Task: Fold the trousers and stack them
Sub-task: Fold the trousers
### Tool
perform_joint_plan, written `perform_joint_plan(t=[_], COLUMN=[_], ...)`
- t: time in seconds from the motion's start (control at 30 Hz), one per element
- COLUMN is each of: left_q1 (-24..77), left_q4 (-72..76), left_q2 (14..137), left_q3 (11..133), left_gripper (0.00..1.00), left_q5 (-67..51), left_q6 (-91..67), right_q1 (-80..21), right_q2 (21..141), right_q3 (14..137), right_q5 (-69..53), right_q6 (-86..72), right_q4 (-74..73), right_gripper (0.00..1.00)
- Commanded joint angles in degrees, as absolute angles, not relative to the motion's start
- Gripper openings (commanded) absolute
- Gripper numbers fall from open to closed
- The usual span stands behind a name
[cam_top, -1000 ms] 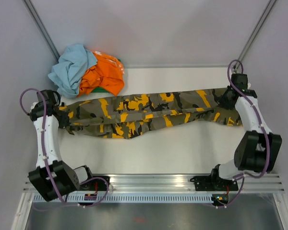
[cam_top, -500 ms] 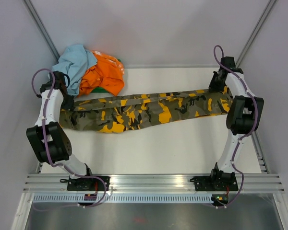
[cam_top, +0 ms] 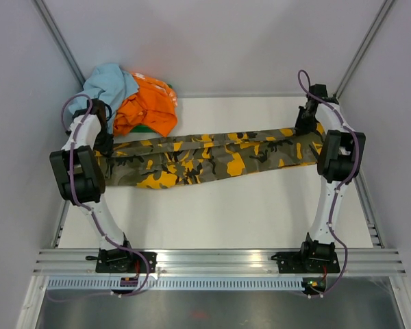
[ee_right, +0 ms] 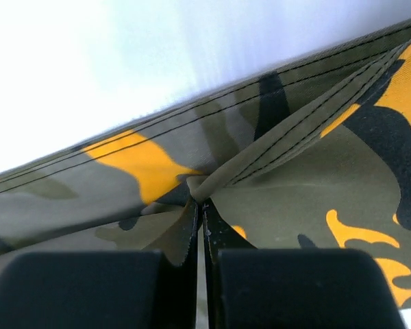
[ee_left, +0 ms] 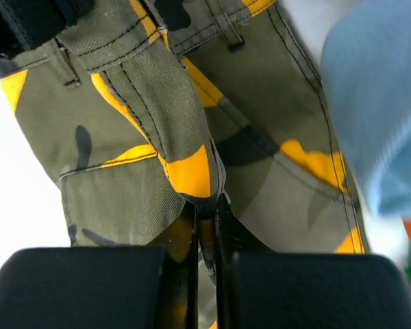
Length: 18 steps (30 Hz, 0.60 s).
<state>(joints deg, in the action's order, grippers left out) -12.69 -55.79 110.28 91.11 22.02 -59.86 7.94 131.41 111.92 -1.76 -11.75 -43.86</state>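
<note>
The camouflage trousers (cam_top: pixel 205 156) lie stretched left to right across the far half of the white table, folded lengthwise into a narrow band. My left gripper (cam_top: pixel 104 140) is shut on the waist end at the left; the wrist view shows its jaws pinching a fold of cloth (ee_left: pixel 204 199). My right gripper (cam_top: pixel 308 127) is shut on the leg end at the right; its wrist view shows the jaws pinching a seam fold (ee_right: pixel 200 195). Both ends are held up a little and the cloth is taut between them.
A pile of clothes, light blue (cam_top: pixel 103 86) and orange (cam_top: pixel 147 106), lies at the far left corner beside my left gripper. The blue cloth also shows at the right of the left wrist view (ee_left: pixel 377 103). The table's (cam_top: pixel 219 212) near half lies below the trousers.
Both arms have swung to the far side, carrying the trousers' ends away from me. The trousers were already a narrow folded band and now lie only a little further back on the table.
</note>
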Motion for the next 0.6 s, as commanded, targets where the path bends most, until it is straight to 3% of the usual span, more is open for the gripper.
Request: perform_joint_plan(t=[0.0,0.13,0.27,0.33,0.37,0.4,0.43,0.47,0.5,0.57], left_q1=[-16.44,-16.44,-16.44,-16.52,-16.52,-16.52,-16.44,-16.35,-16.17,-15.3], left_q4=[-55.9,-55.81,-55.46,-56.08,-55.9,-54.59,-53.45,-52.65,-50.99,-48.97], left_q2=[113.99,116.98,119.0,119.36,119.09,118.13,117.43,116.55,114.63,112.25], left_q3=[96.41,98.52,101.59,102.56,103.09,103.18,103.01,102.83,102.83,101.78], left_gripper=[0.02,0.02,0.04,0.15,0.3,0.38,0.47,0.77,0.89,1.0], left_q5=[42.71,42.89,43.07,43.07,42.81,41.76,41.05,40.35,38.78,37.01], left_q6=[-61.52,-61.08,-59.42,-58.54,-57.75,-55.22,-53.72,-52.31,-49.42,-44.86], right_q1=[13.1,13.1,13.1,13.01,13.01,12.92,12.92,12.92,12.83,12.66], right_q2=[133.42,134.82,136.4,136.06,135.36,134.74,133.34,132.55,131.58,128.95], right_q3=[115.31,116.27,119.0,119.09,119.09,119.18,119.09,118.83,118.65,117.87], right_q5=[18.27,20.83,19.52,18.2,17.76,17.14,15.49,14.6,13.63,10.66], right_q6=[-5.1,-4.83,-4.4,-4.22,-4.13,-4.13,-4.22,-4.22,-4.57,-4.92], right_q4=[-37.53,-36.39,-36.3,-34.99,-33.94,-33.4,-32.79,-31.48,-30.86,-29.98], right_gripper=[0.02,0.04,0.17,0.23,0.26,0.29,0.37,0.44,0.5,0.62])
